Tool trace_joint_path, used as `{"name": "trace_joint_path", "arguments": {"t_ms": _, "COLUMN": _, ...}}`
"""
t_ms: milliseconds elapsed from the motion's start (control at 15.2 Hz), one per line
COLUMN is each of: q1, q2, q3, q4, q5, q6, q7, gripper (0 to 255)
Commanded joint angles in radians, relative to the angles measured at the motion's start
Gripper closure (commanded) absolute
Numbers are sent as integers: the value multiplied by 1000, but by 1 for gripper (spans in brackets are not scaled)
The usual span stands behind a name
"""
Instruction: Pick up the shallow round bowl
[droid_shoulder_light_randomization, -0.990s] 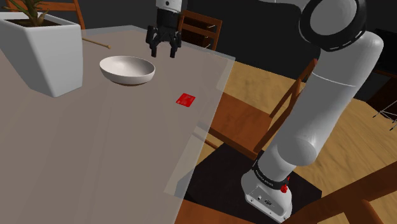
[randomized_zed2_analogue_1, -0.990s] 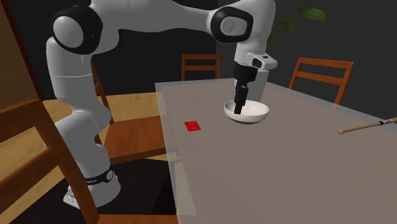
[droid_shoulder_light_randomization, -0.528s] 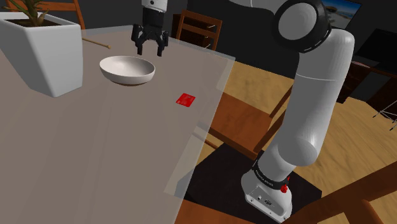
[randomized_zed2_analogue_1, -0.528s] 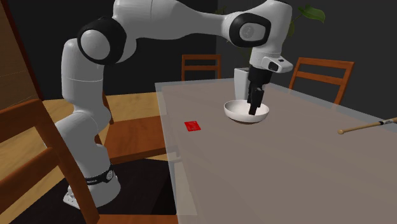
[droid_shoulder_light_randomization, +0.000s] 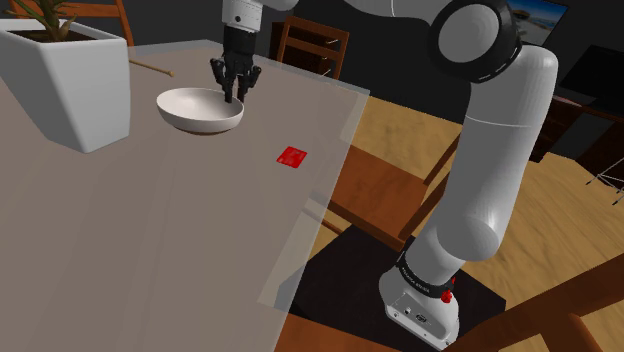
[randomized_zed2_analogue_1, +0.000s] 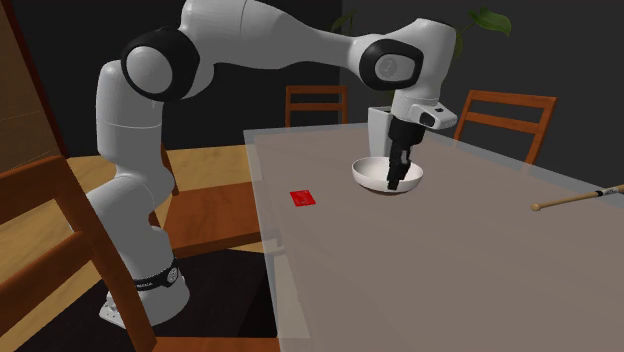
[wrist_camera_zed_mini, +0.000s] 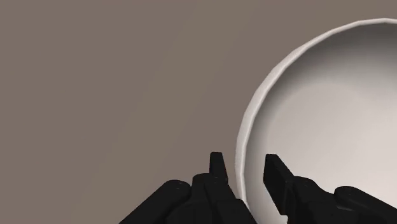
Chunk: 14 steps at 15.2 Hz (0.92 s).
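The white shallow round bowl (droid_shoulder_light_randomization: 192, 112) (randomized_zed2_analogue_1: 374, 178) (wrist_camera_zed_mini: 331, 108) sits on the grey table (droid_shoulder_light_randomization: 150, 240), in the shoulder view's left half. The gripper (droid_shoulder_light_randomization: 232, 95) (randomized_zed2_analogue_1: 395, 181) (wrist_camera_zed_mini: 245, 160) is open, fingers apart astride the bowl's rim, one inside and one outside, not clasping it. Nearby items noted: a white planter (droid_shoulder_light_randomization: 65, 85) beside the bowl, a thin wooden stick (droid_shoulder_light_randomization: 150, 68) (randomized_zed2_analogue_1: 580, 197) behind it, and a small red card (droid_shoulder_light_randomization: 292, 156) (randomized_zed2_analogue_1: 303, 198) apart from it; none obstructs the gripper.
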Motion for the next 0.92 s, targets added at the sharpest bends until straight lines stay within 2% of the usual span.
{"name": "trace_joint_path", "arguments": {"t_ms": 0, "q1": 0, "q2": 0, "q3": 0, "q4": -1, "q5": 0, "q6": 1, "q7": 0, "gripper": 255}}
{"name": "trace_joint_path", "arguments": {"t_ms": 462, "q1": 0, "q2": -1, "q3": 0, "q4": -2, "q5": 0, "q6": 2, "q7": -1, "gripper": 255}}
{"name": "trace_joint_path", "arguments": {"t_ms": 858, "q1": 0, "q2": 7, "q3": 0, "q4": 89, "q5": -1, "q6": -81, "q7": 10, "gripper": 255}}
